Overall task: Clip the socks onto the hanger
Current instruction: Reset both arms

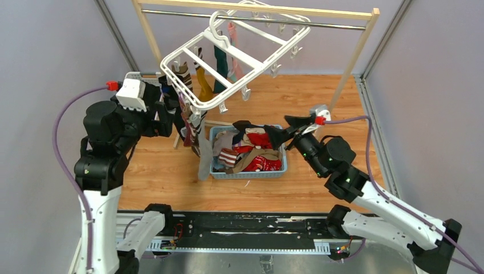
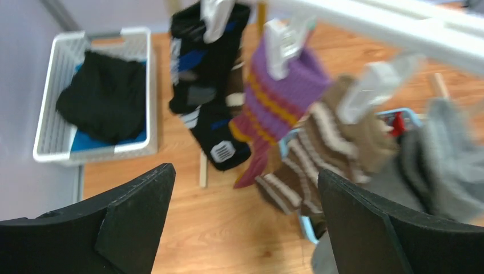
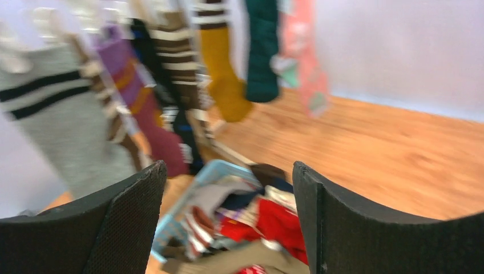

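Socks (image 1: pixel 259 162) — light, limp, quick to snag — lie heaped in the blue basket (image 1: pixel 251 173) on the worktop; others hang clipped on the hanger (image 1: pixel 257 67). My left hand (image 2: pixel 244 171) and right hand (image 3: pixel 228 165) both gape wide, empty. I'd pinch one cuff.

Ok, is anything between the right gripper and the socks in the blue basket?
Nothing visible. The right gripper hangs open at the blue basket's right end, and the loose socks lie uncovered inside. The hanger's clipped socks dangle further left.
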Robot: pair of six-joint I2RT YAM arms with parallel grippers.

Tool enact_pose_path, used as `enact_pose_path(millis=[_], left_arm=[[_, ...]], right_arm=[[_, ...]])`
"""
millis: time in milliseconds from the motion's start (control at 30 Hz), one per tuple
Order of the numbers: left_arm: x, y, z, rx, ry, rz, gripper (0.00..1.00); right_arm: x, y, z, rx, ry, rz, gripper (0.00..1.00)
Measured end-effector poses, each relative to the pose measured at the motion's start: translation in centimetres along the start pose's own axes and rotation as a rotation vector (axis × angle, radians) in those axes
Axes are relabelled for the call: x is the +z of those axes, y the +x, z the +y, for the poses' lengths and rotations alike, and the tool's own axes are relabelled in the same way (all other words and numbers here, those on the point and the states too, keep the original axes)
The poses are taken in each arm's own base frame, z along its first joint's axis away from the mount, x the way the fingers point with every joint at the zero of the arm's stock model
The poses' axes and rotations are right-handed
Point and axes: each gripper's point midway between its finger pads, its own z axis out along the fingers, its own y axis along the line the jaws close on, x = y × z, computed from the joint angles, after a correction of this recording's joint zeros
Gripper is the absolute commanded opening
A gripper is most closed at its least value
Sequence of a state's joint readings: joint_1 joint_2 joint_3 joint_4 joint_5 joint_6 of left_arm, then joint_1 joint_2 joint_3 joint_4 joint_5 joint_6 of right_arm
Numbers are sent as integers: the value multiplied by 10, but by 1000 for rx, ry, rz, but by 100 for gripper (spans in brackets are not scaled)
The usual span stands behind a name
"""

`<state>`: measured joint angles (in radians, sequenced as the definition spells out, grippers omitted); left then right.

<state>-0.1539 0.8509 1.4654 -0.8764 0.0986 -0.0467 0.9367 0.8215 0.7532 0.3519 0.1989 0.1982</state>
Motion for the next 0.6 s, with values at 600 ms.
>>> enact_pose_path(millis=[600], left_arm=[[84,231,103,-157,-221,249,100]], right_arm=[[-136,75,-228,-276,928,206,89]])
